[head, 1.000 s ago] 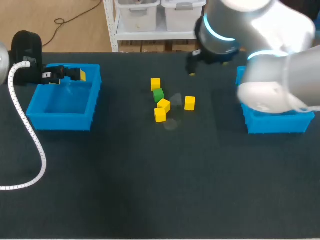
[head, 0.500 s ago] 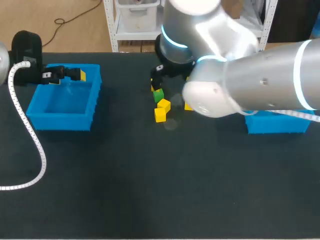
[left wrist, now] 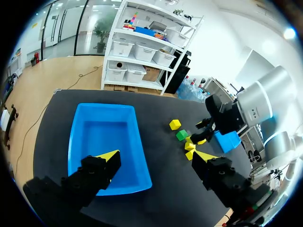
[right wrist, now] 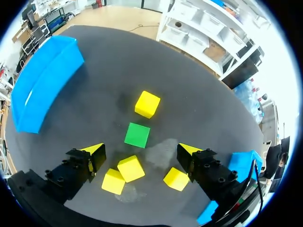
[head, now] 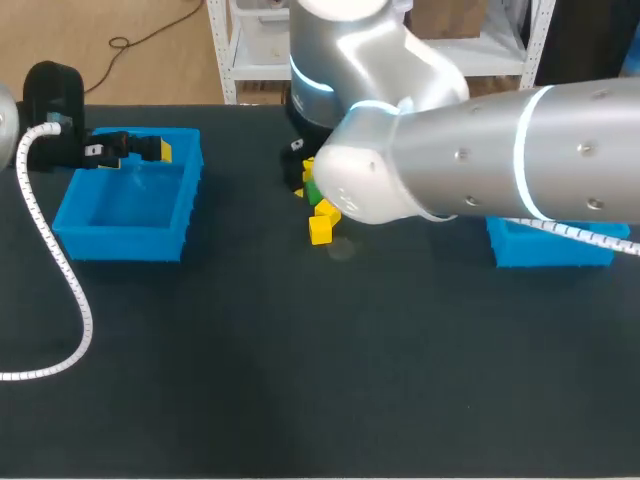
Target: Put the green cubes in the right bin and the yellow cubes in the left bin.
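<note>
Green cube under spread R gripper

R gripper (right wrist: 142, 151) is hanging over the cubes at the middle of the table (head: 300, 380), fingers wide apart, gripping nothing. Green cube (right wrist: 137, 135) is lying just ahead of it w/ four yellow cubes (right wrist: 147, 104) around. L gripper (left wrist: 156, 156) is hovering over the left bin (left wrist: 75, 137), also spread, empty. Right bin (head: 550, 250) is sitting far right.

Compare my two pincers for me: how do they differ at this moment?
The left pincer hangs over the left bin at the left end of the table; the right pincer hangs near the table's middle. Under the right pincer sit the green cube and yellow cubes; under the left pincer, no cube. Both are open and hold nothing.
</note>
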You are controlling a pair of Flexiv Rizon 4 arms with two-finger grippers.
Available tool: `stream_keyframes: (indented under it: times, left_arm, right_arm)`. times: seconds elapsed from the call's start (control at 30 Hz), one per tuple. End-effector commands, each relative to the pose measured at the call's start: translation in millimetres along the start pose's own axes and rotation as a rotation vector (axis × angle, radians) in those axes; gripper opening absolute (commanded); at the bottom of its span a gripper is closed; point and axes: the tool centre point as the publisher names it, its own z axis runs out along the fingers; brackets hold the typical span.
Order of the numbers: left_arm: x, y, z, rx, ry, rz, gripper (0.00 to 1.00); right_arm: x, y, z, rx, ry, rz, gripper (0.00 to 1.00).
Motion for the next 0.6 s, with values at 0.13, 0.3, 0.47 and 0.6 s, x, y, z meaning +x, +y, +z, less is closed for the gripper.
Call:
stream_keyframes:
  times: [0.13, 0.3, 0.47, 0.6]
  left_arm:
    - [1.2, 2.2, 0, 0.011, -0.006, 0.002, 1.00]
    - [1.2, 2.2, 0, 0.011, -0.006, 0.002, 1.00]
    - [1.2, 2.2, 0, 0.011, -0.006, 0.002, 1.00]
    - [1.2, 2.2, 0, 0.011, -0.006, 0.002, 1.00]
  right_arm:
    - [-1, 3, 13, -0.002, 0.024, 0.007, 1.00]
    - [-1, 8, 15, -0.012, 0.021, 0.007, 1.00]
    - [-3, 12, 18, -0.021, 0.021, 0.008, 1.00]
    - [-4, 13, 21, -0.024, 0.023, 0.016, 1.00]
